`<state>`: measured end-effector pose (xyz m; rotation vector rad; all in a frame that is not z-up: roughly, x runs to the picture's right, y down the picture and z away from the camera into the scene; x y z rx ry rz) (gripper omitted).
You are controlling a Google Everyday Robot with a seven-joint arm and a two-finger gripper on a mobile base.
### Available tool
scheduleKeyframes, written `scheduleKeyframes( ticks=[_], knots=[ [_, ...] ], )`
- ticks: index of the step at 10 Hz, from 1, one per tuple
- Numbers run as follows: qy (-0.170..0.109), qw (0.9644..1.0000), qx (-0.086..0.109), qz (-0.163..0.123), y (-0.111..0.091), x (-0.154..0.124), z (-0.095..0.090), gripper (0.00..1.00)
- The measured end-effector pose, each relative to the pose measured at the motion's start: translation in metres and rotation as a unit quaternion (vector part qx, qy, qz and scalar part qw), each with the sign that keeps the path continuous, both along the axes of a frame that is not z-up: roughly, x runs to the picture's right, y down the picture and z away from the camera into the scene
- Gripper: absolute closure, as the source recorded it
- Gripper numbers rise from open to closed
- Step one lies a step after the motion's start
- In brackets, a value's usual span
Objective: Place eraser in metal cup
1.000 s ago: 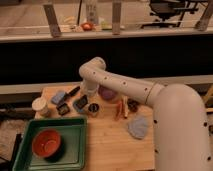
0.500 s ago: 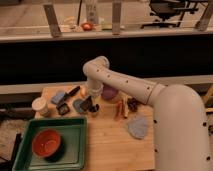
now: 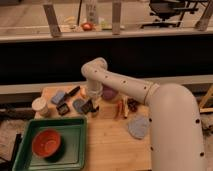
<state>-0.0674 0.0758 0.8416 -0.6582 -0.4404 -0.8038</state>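
At the lower left we see a green tray (image 3: 75,150) holding a red bowl (image 3: 46,143). Above it on the wooden table (image 3: 107,147) stands a white paper cup (image 3: 39,106). To its right lie a pale blue flat block (image 3: 59,96) and a black squarish piece (image 3: 63,108), with a dark pen (image 3: 73,91) just beyond them. Next comes the metal cup (image 3: 78,104), upright near the middle of the table. The gripper (image 3: 89,107) hangs just behind the cup, toward its left side, low over the wood. We cannot tell how it is set. A small dark block at its tip looks to us like the eraser (image 3: 94,110), outside the cup, and we cannot tell whether it is held. Further right sit a purple bowl (image 3: 109,93), some orange sticks (image 3: 120,109) and a grey-blue cloth (image 3: 138,126).
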Motion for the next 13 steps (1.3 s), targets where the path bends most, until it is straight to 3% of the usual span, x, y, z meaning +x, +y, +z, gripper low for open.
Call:
scheduleKeyframes(
  ticks=[6, 8, 13],
  knots=[
    [0.020, 0.9997, -0.005, 0.012, 0.005, 0.014, 0.002, 0.26],
    [0.022, 0.9996, -0.005, 0.015, 0.005, 0.016, 0.004, 0.20],
    [0.024, 0.9996, -0.004, 0.017, 0.003, 0.018, 0.006, 0.20]
  ],
)
